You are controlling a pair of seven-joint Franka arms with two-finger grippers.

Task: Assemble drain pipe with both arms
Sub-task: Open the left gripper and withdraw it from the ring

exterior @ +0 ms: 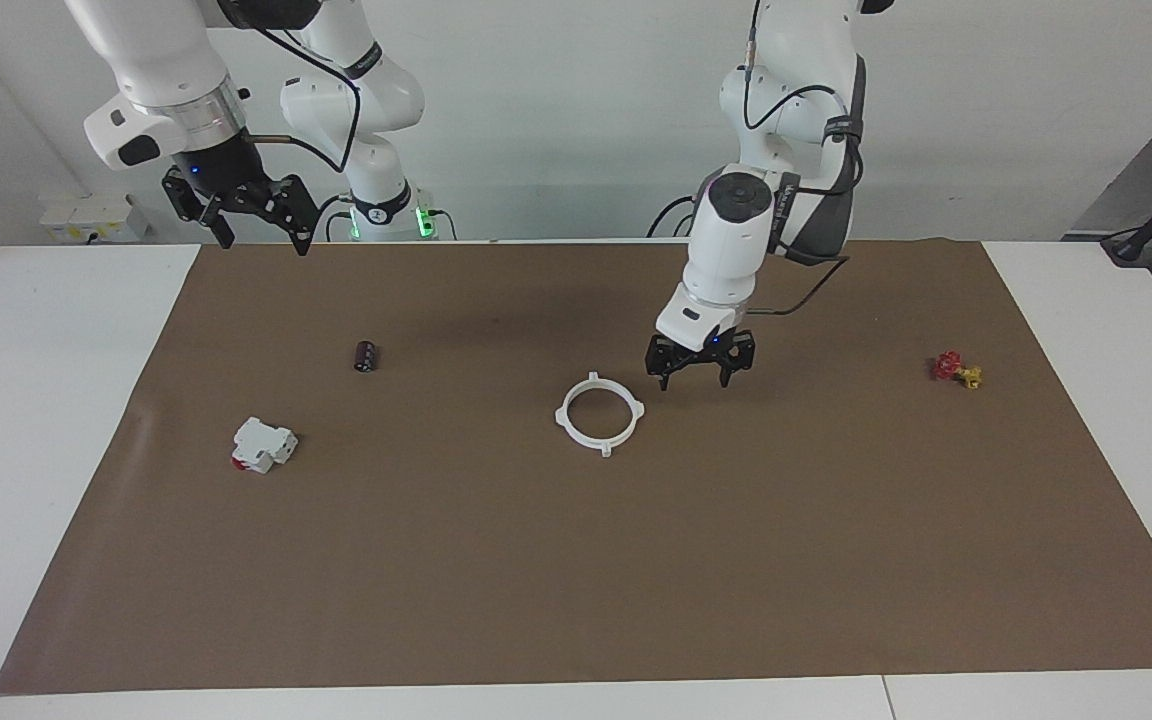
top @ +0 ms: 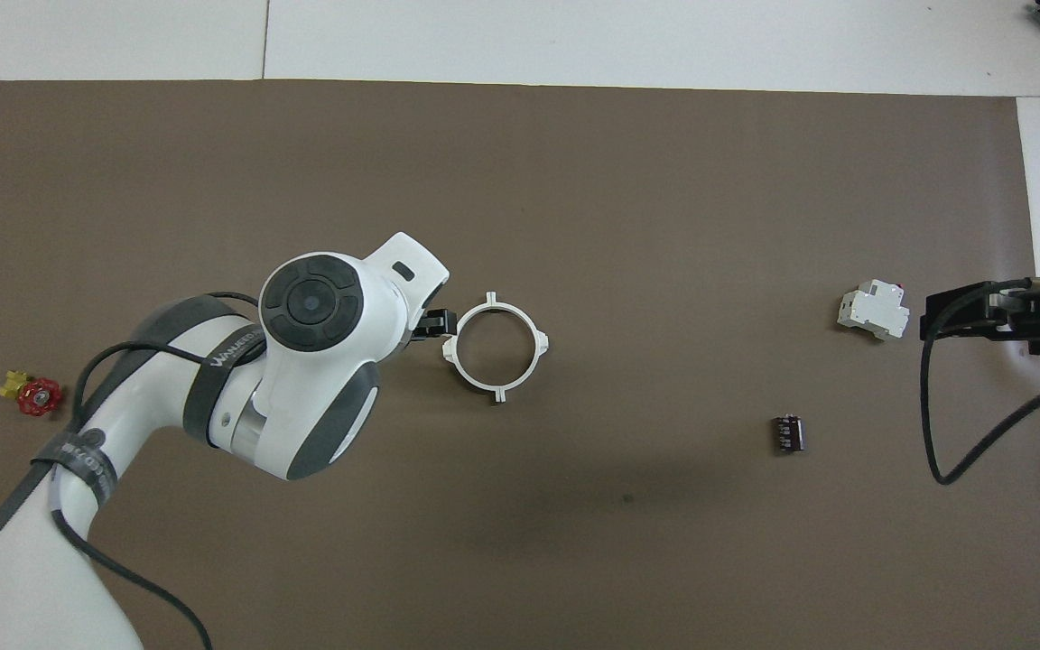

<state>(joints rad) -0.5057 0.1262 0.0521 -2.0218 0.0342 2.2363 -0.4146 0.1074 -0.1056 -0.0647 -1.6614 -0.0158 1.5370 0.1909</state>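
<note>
The drain pipe (exterior: 600, 412) (top: 495, 347) lies flat on the brown mat as one closed white ring with four nubs. My left gripper (exterior: 698, 377) hangs just above the mat beside the ring, toward the left arm's end of the table, open and holding nothing. In the overhead view the left arm's wrist hides most of that gripper (top: 437, 323); only a black tip shows next to the ring. My right gripper (exterior: 254, 228) (top: 967, 316) is raised high over the mat's edge at the right arm's end, open and empty, and waits there.
A boxy white block with a red part (exterior: 262, 444) (top: 873, 311) and a small dark cylinder (exterior: 366, 356) (top: 788, 433) lie toward the right arm's end. A red and yellow valve piece (exterior: 956, 369) (top: 32, 394) sits toward the left arm's end. The brown mat (exterior: 576, 560) covers the white table.
</note>
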